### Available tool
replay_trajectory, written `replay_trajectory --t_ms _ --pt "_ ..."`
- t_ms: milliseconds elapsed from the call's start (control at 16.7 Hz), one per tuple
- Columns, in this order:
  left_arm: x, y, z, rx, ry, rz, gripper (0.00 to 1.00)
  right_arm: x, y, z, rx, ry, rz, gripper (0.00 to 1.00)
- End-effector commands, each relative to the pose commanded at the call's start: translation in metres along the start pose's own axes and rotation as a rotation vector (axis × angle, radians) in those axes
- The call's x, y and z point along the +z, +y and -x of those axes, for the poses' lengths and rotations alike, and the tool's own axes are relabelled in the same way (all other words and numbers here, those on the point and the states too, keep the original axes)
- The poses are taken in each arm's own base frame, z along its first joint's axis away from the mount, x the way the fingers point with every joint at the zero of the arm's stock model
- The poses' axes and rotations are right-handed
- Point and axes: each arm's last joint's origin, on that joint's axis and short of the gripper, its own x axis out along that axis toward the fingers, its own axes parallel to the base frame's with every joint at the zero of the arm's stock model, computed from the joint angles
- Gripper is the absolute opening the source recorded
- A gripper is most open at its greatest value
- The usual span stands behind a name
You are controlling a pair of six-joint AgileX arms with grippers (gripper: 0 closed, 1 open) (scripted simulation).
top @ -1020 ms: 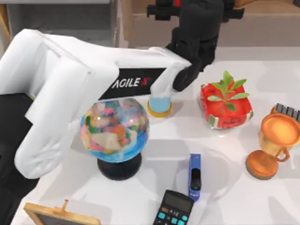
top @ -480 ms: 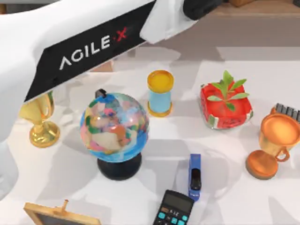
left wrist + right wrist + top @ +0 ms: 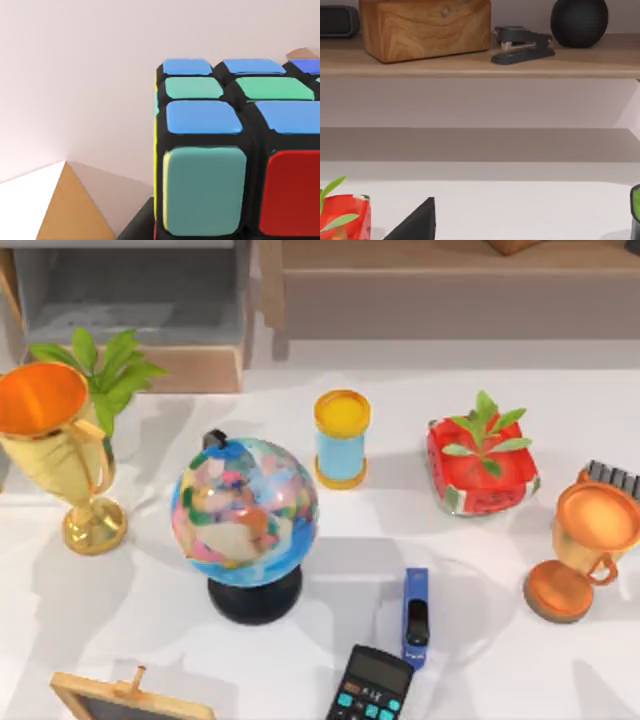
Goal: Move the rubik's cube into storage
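Observation:
The rubik's cube looms very close in the left wrist view, showing blue, green, teal and red tiles in a black grid. My left gripper is shut on it, and a dark edge of the gripper shows at the cube's base. Behind the cube are a pale wall and a wooden corner. The wooden storage shelf runs along the back of the table. My right gripper is parked low over the table, facing the shelf board.
On the table stand a globe, a yellow-topped cylinder, a watermelon planter, a gold trophy, a copper trophy, a blue stapler, a calculator and a small chalkboard. An open cabinet is at back left.
My left arm, reaching over the table's back a second ago, rose and swung out of the top view. This uncovered the gold trophy and the plant at the left.

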Motion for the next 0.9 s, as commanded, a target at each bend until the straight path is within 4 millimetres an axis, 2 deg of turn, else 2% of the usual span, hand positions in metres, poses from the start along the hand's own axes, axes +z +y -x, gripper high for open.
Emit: replay_trajectory --t_ms 120,240,360,480,660,900 --pt "-0.015 0.06 0.002 0.076 0.12 -0.032 0.0 0.0 0.0 0.0 0.0 0.0 0.0 1.0" --pt "-0.039 0.11 0.003 0.132 0.265 -0.046 0.0 0.0 0.0 0.0 0.0 0.0 0.0 1.0" --pt "-0.071 0.15 0.0 0.16 0.43 -0.039 0.0 0.0 0.0 0.0 0.0 0.0 0.0 1.0" --pt "-0.112 0.178 -0.012 0.149 0.609 -0.011 0.0 0.0 0.0 0.0 0.0 0.0 0.0 1.0" --pt "-0.191 0.198 -0.048 0.051 0.888 0.066 0.0 0.0 0.0 0.0 0.0 0.0 0.0 1.0" --pt "-0.308 0.192 -0.096 -0.135 1.213 0.2 0.0 0.0 0.0 0.0 0.0 0.0 0.0 1.0"
